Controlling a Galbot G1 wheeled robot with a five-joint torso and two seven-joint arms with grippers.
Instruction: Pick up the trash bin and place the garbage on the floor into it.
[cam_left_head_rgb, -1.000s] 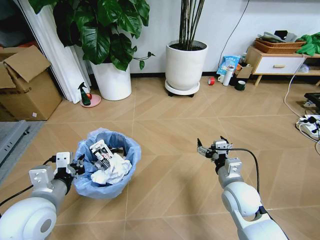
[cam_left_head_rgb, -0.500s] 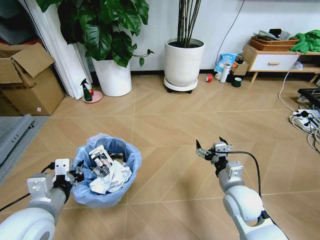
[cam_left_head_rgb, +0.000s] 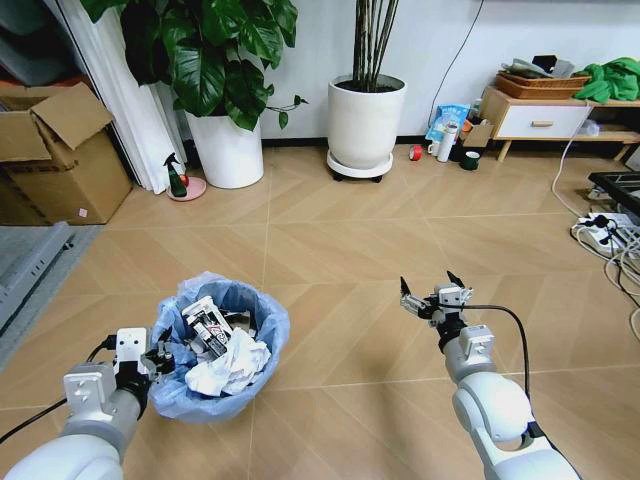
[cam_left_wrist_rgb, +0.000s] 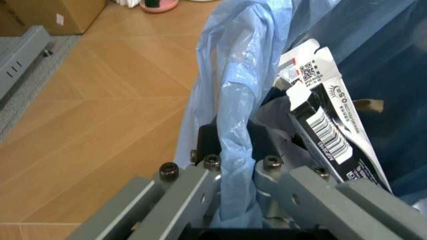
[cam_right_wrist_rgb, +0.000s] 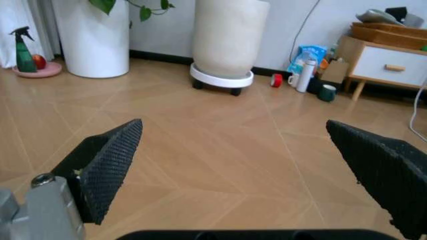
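Note:
The trash bin (cam_left_head_rgb: 222, 350), dark with a crinkly light-blue bag over its rim, is at the lower left in the head view. My left gripper (cam_left_head_rgb: 160, 357) is shut on its near rim. In the left wrist view, the left gripper (cam_left_wrist_rgb: 233, 150) pinches the blue bag (cam_left_wrist_rgb: 230, 100) at the bin's edge. Garbage lies inside the bin: crumpled white paper (cam_left_head_rgb: 228, 365) and a printed carton (cam_left_head_rgb: 205, 322) (cam_left_wrist_rgb: 327, 125). My right gripper (cam_left_head_rgb: 432, 297) (cam_right_wrist_rgb: 247, 170) hangs open over bare floor to the right of the bin, with nothing between its fingers.
Two big white plant pots (cam_left_head_rgb: 365, 125) (cam_left_head_rgb: 228, 150) stand at the far wall. A cardboard box (cam_left_head_rgb: 60, 150) and a spray bottle (cam_left_head_rgb: 176, 178) are at the left. A low cabinet (cam_left_head_rgb: 540, 115) is at the right, with a bottle, mug and bag (cam_left_head_rgb: 450, 140) beside it and cables (cam_left_head_rgb: 600, 235) in front.
The whole head picture has shifted, so the camera has moved. The left gripper keeps its hold on the bin's rim, and the right gripper stays open.

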